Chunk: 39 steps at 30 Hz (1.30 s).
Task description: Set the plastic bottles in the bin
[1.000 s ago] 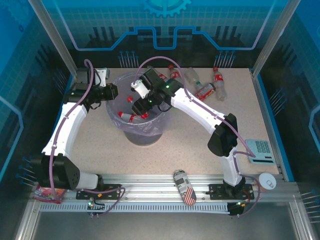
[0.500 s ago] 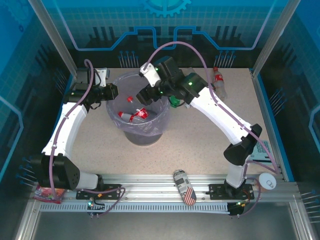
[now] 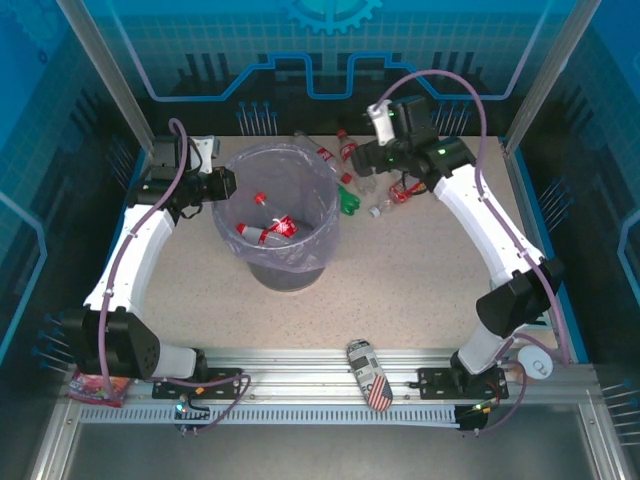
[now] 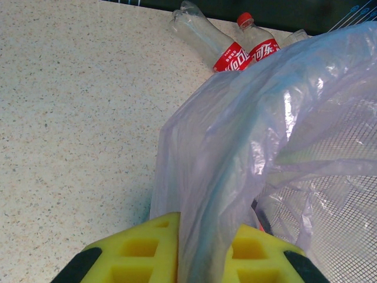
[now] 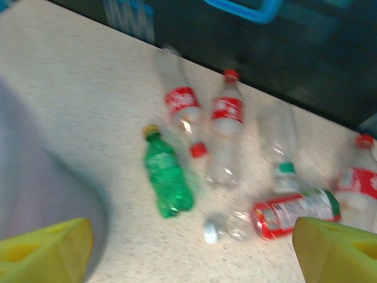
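Gripping the lilac bag (image 4: pixel 235 147) at the rim of the grey bin (image 3: pixel 300 262), the left pincer (image 4: pixel 203 253) is closed on the plastic. The right pincer (image 5: pixel 191 250) hangs spread wide and empty over the far side of the table (image 3: pixel 400 270), above a green bottle (image 5: pixel 168 180) and several red-labelled bottles (image 5: pixel 227 138). More bottles (image 3: pixel 268 232) lie inside the bin.

Place: robot lab test cell, walled in.
Walls: blue printed panels (image 3: pixel 330 40) with gear and circuit art, just beyond the right gripper (image 3: pixel 365 160).
Frame: aluminium rails (image 3: pixel 300 365), well behind that gripper, at the near edge.
Surface: speckled tabletop (image 3: pixel 400 270) beneath it.
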Motion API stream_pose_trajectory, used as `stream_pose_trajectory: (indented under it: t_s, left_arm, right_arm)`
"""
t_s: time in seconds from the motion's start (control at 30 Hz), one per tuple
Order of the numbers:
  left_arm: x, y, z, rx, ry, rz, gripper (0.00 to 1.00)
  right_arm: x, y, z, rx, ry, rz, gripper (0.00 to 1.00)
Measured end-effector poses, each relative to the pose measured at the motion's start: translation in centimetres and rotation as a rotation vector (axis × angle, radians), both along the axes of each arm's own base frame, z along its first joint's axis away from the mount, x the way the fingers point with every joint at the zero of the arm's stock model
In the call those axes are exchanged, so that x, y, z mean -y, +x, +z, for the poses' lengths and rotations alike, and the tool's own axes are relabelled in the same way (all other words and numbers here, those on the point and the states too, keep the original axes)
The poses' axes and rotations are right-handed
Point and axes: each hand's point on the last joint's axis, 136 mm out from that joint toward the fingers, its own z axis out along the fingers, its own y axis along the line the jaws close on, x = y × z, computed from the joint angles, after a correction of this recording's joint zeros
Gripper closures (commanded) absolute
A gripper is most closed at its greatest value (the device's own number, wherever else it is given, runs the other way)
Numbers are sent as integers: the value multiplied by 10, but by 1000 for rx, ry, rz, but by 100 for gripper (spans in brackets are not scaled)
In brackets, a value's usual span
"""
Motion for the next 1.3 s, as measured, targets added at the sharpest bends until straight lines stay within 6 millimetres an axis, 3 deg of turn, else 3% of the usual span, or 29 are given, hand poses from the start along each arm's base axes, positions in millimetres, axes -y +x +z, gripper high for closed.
stream_pose_trajectory:
  t_s: [0.2,0.27,0.5,0.6,1.03,1.3]
  left_arm:
    - [0,0,0,0,0,0,88]
    - [0,0,0,0,0,0,87]
    - [0,0,0,0,0,-1,88]
    - [0,0,0,0,0,-1,87]
    - [0,0,0,0,1,-1,88]
    - [0,0,0,0,1,-1,88]
  right_arm:
    - [90,56,-45,-57,75,-244,12]
    - [110,74,-66,-75,84,-305,12]
    - [150,130,-172,-225,88,-446,12]
    - [163,146,-200,-254,90,-499,12]
    - [193,185,-221,-210,33,-606,12]
    - [209,190,-256,-268,24,-643,13]
